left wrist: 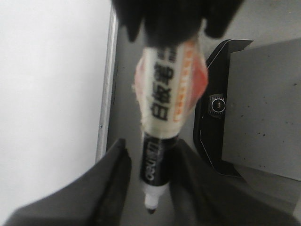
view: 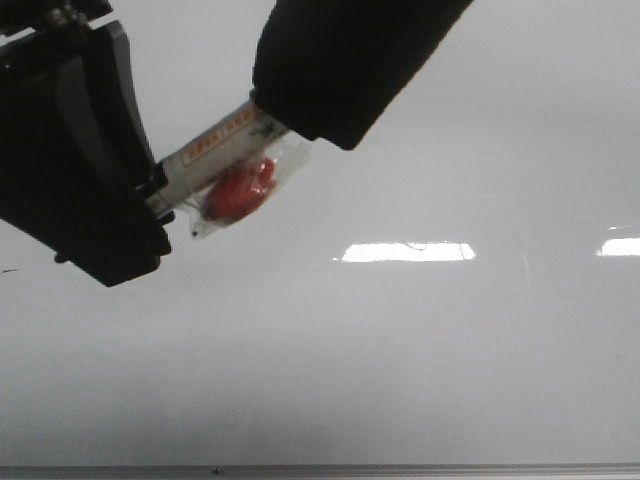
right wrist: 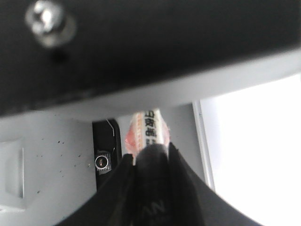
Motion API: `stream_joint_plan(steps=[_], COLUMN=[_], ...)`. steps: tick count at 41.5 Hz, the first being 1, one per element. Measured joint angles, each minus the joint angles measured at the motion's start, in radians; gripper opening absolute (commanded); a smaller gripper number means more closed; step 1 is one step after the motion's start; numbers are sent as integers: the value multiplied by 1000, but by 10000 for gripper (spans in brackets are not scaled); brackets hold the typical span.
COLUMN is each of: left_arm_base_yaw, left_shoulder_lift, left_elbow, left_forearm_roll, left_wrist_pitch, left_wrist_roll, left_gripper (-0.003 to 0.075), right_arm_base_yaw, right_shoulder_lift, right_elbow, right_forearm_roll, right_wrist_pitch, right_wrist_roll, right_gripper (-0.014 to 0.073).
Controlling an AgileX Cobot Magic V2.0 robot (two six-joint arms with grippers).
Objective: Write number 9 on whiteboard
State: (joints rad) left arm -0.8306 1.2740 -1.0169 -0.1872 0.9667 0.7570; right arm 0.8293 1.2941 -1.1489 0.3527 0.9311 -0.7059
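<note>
Both grippers, left [view: 150, 195] & right [view: 275, 125], clamp one marker [view: 215, 150] (red blob attached) above the whiteboard [view: 420, 350].

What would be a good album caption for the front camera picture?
Both grippers hold one marker above the still-blank whiteboard.

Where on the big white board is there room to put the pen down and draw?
The whiteboard is bare below and right of the marker, down to its grey edge strip. The upper left is crowded: the left gripper and right gripper both grip the marker there.
</note>
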Motion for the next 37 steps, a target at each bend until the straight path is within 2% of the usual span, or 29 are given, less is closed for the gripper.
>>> stream_joint_plan(steps=[5, 10, 17, 22, 28, 32, 37], left_arm_base_yaw=[6, 49, 195, 310, 422, 453, 457], left_shoulder_lift=[-23, -89, -222, -315, -392, -404, -391], left_elbow=[0, 0, 4, 30, 59, 61, 62], left_forearm_roll=[4, 4, 4, 4, -19, -47, -59], left_wrist_pitch=[-5, -7, -14, -24, -74, -104, -112], left_wrist_roll=[0, -9, -85, -157, -203, -210, -210], left_gripper=[393, 393, 389, 389, 389, 389, 389], right_arm_base_yaw=[0, -37, -188, -297, -338, -342, -380], right_shoulder_lift=[0, -21, -102, -202, -294, -279, -231], right_elbow=[0, 0, 2, 105, 303, 366, 370], right_forearm_roll=[-21, -85, -219, -234, -171, -149, -139], right_wrist_pitch=[15, 30, 24, -113, -391, -477, -553], right_wrist_roll=[12, 90, 298, 427, 482, 490, 519], right_gripper=[-28, -28, -28, -28, -29, -71, -68])
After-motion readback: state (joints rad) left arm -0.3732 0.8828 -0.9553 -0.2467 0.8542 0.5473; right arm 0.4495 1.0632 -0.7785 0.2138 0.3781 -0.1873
